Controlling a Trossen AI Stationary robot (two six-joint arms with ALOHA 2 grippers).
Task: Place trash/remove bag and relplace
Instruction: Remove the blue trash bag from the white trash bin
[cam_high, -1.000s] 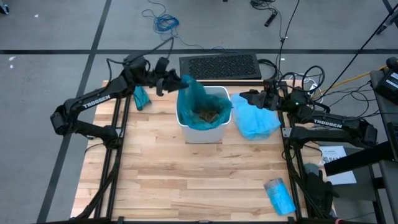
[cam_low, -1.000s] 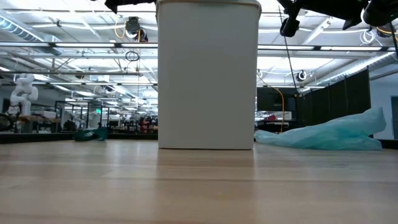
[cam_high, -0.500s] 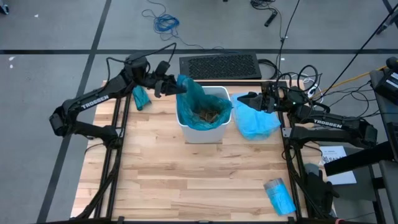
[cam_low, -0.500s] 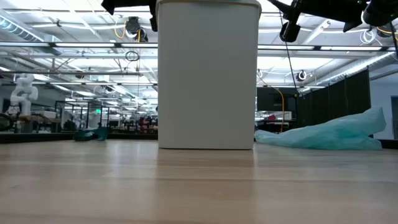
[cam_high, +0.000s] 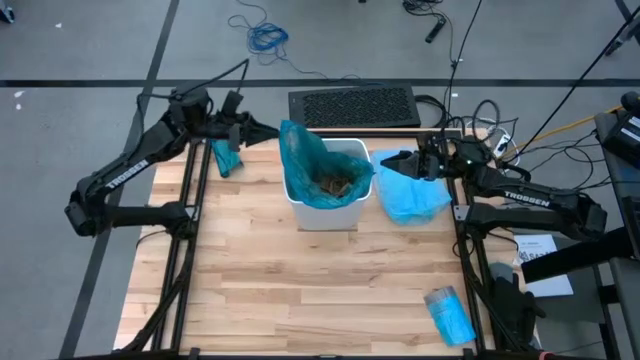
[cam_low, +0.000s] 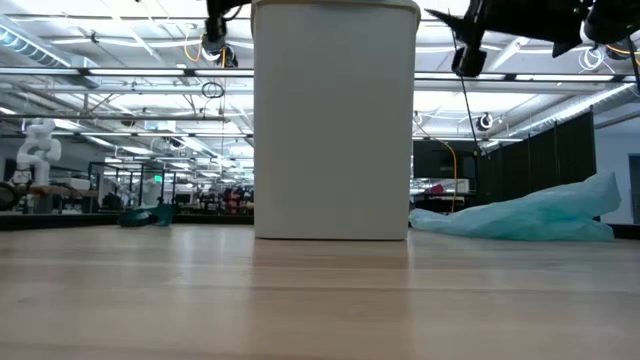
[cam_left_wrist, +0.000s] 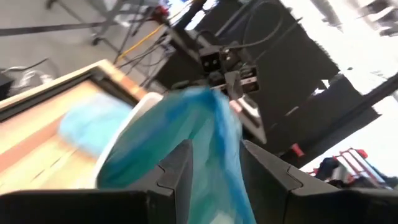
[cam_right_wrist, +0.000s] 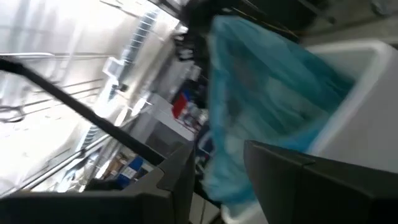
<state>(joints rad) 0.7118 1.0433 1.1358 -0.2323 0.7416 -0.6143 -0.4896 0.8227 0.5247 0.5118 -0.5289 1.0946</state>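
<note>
The left gripper (cam_high: 262, 128) sits just off the bin's back-left corner; in its wrist view the fingers (cam_left_wrist: 177, 169) stand a little apart with blue film running up between them, but I cannot tell whether they pinch it. The right gripper (cam_high: 392, 158) hangs beside the bin's right rim, its fingers (cam_right_wrist: 277, 163) slightly parted and apparently empty. The blue bag liner (cam_high: 305, 150) is bunched high on the left side of the white bin (cam_high: 340, 213), with the trash (cam_high: 330, 184), brown paper wads, lying at its bottom. Judged as the bag-removal step: gather the rim from both sides, lift straight up so the wads stay inside, and steady the bin against tipping. A spare blue bag (cam_high: 412, 196) lies on the bench (cam_high: 300, 290) just right of the bin, another packet (cam_high: 449, 315) near the front right corner
</note>
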